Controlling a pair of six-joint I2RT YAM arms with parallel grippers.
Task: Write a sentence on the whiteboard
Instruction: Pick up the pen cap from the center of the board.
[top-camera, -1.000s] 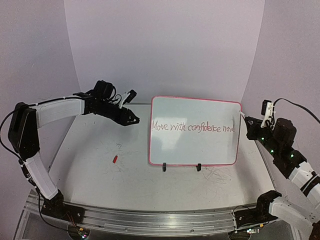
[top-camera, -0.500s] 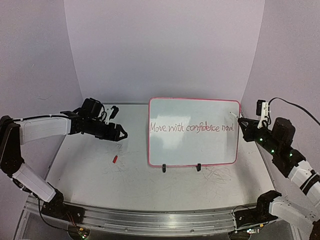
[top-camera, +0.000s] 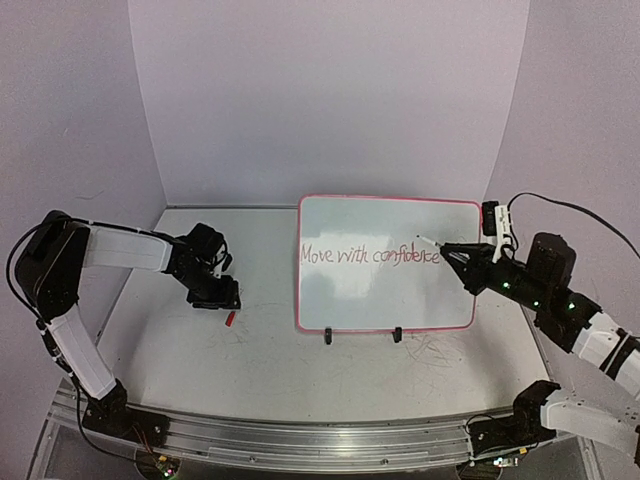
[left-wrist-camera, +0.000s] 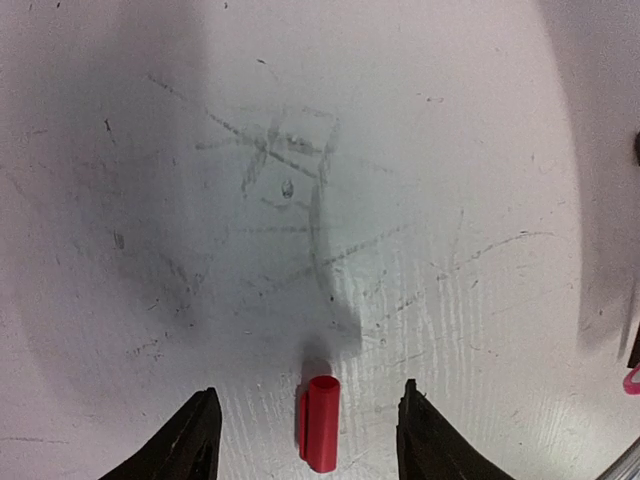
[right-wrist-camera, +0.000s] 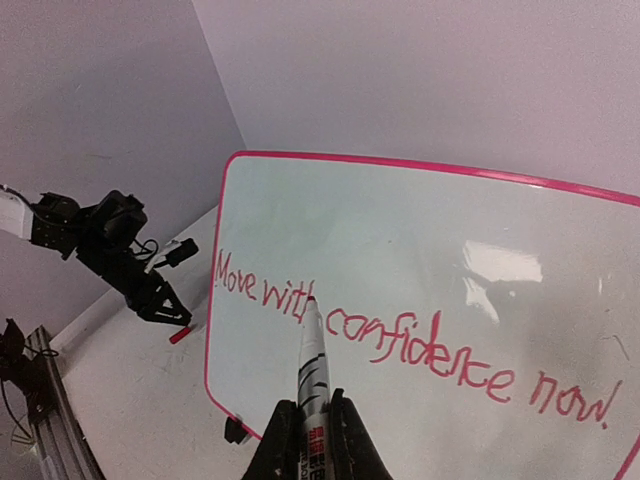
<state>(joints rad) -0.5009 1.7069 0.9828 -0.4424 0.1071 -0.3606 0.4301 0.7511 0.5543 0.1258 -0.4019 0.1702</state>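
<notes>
The tabletop (top-camera: 250, 370) is white and scuffed, with grey scribble marks (left-wrist-camera: 285, 160) across it. Pale lilac walls (top-camera: 330, 100) curve around the back and sides, and a metal rail (top-camera: 300, 440) runs along the near edge.

The whiteboard (top-camera: 385, 300) stands upright toward the back, right of centre, on two black clip feet (top-camera: 327, 336). The sentence (right-wrist-camera: 400, 340) crosses its middle in red and reads "Move with confidence now!".

The right arm (top-camera: 540, 285) reaches in from the right. Its jaws are closed around a white marker (right-wrist-camera: 312, 350) whose red tip points at the lettering; whether it touches the board cannot be told. From above, this arm and the marker hide the last word.

The left arm (top-camera: 120, 250) bends down to the tabletop, well left of the board. Its jaws stand apart and hold nothing. A small red cap (left-wrist-camera: 319, 420) lies flat between the two black fingertips (left-wrist-camera: 190, 440), touching neither.
</notes>
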